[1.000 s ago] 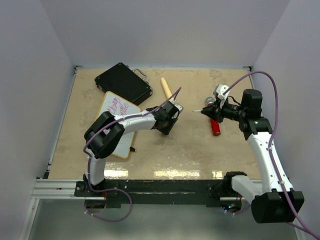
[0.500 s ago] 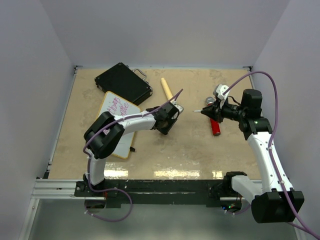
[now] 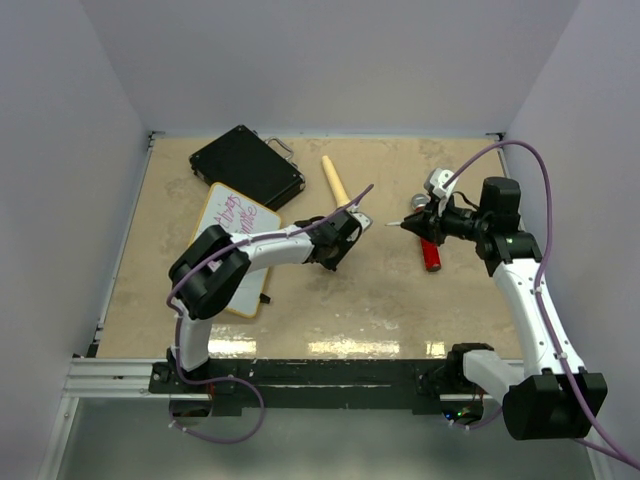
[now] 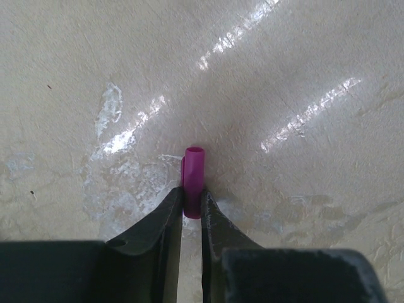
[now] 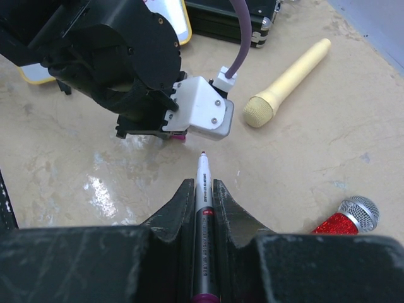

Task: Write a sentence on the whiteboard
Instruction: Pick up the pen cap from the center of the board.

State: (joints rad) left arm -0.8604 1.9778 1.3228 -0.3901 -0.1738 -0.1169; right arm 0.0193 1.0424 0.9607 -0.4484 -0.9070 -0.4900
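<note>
The whiteboard (image 3: pixel 225 262) lies at the left of the table, yellow-framed, partly under my left arm. The sentence (image 3: pixel 232 214) shows as magenta writing on its far half; the words are too small to read. My left gripper (image 3: pixel 328 258) is shut on a magenta marker cap (image 4: pixel 193 178) and holds it low over the table at centre. My right gripper (image 3: pixel 420 226) is shut on a grey marker (image 5: pixel 203 214) whose bare tip (image 5: pixel 202 154) points at the left gripper (image 5: pixel 178 136). A gap separates tip and cap. A corner of the whiteboard shows in the right wrist view (image 5: pixel 184 24).
A black case (image 3: pixel 247 165) lies behind the whiteboard. A cream microphone (image 3: pixel 333 179) lies at the back centre. A red microphone with a silver head (image 3: pixel 430 252) lies under my right gripper. Walls close the table on three sides.
My left gripper with the cap has tilted slightly. My right gripper with the marker has barely moved.
</note>
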